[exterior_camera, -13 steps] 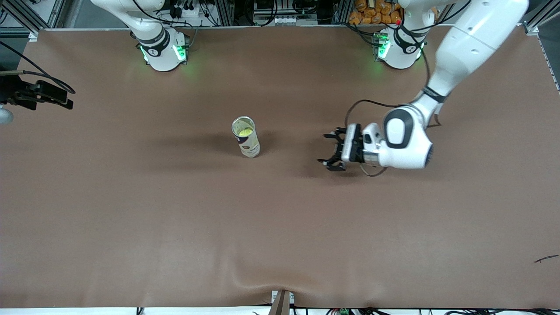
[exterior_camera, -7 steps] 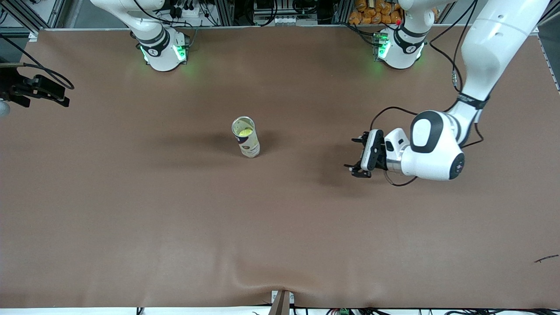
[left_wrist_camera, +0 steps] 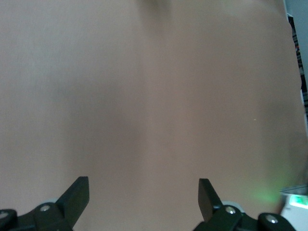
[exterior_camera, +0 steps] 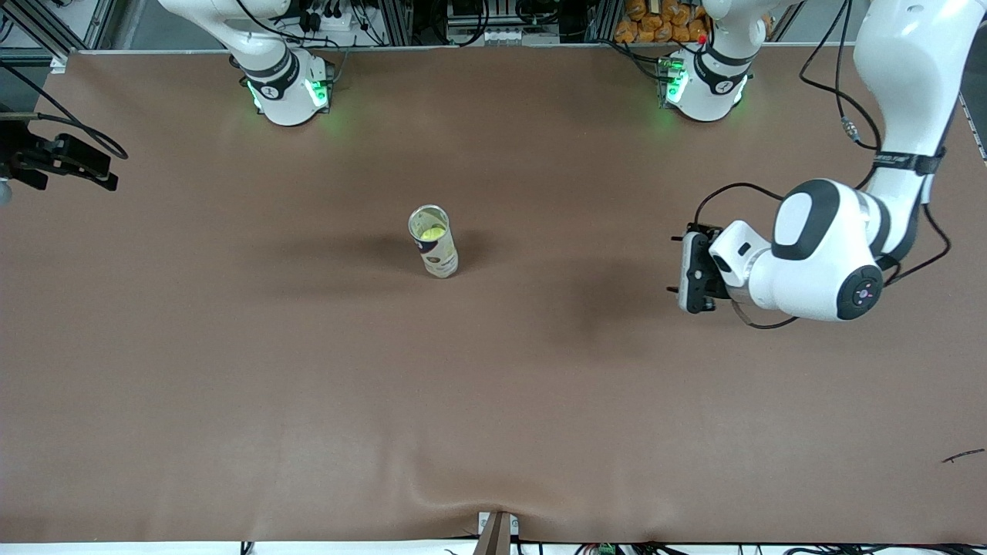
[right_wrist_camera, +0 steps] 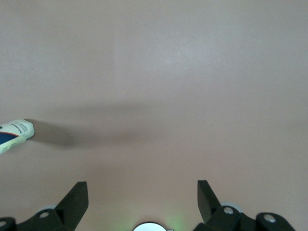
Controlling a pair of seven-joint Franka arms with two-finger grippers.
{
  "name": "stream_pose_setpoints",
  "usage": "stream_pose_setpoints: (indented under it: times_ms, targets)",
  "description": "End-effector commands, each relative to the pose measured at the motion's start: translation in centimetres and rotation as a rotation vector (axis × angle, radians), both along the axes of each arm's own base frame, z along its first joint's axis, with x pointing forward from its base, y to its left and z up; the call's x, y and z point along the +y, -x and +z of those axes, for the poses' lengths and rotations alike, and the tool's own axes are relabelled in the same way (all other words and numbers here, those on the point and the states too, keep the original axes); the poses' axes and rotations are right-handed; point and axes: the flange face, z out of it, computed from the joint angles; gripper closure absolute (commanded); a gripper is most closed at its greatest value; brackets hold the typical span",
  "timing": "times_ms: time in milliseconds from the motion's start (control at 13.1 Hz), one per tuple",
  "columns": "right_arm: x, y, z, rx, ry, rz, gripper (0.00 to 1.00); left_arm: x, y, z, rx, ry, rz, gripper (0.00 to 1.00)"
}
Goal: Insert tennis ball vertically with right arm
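While the tennis ball [exterior_camera: 432,230] sits inside the can [exterior_camera: 433,241], right gripper [right_wrist_camera: 143,195] wide open, empty, left gripper [left_wrist_camera: 144,192] likewise.

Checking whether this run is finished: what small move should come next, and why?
Probably just let the left claw finish retreating toward its end of the table. The tennis ball already sits inside the upright tube, and both claws, including the right claw, are open and empty.

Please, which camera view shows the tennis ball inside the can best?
The front view: it looks down into the upright can, where the yellow tennis ball sits. The right wrist view catches only the can's base, not the ball. The left wrist view shows neither.
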Motion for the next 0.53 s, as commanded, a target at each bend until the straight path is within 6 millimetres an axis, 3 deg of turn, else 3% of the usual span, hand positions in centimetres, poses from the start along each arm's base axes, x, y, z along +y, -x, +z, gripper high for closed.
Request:
stream_pose_setpoints:
  times_ms: [0,152,457]
  targets:
    - [-0.2,0.5,1.3,-0.024,-0.028,-0.020,0.00,0.3,0.5,4.5,0.041,-0.201,0.156,0.00]
    - [-1.4,0.1,0.9,-0.024,-0.032,-0.041,0.00,-0.5,1.0,7.5,0.057,-0.332,0.289,0.00]
    - [-1.7,0.1,0.6,-0.009,-0.043,-0.040,0.00,0.2,0.2,10.7,0.019,-0.495,0.520,0.00]
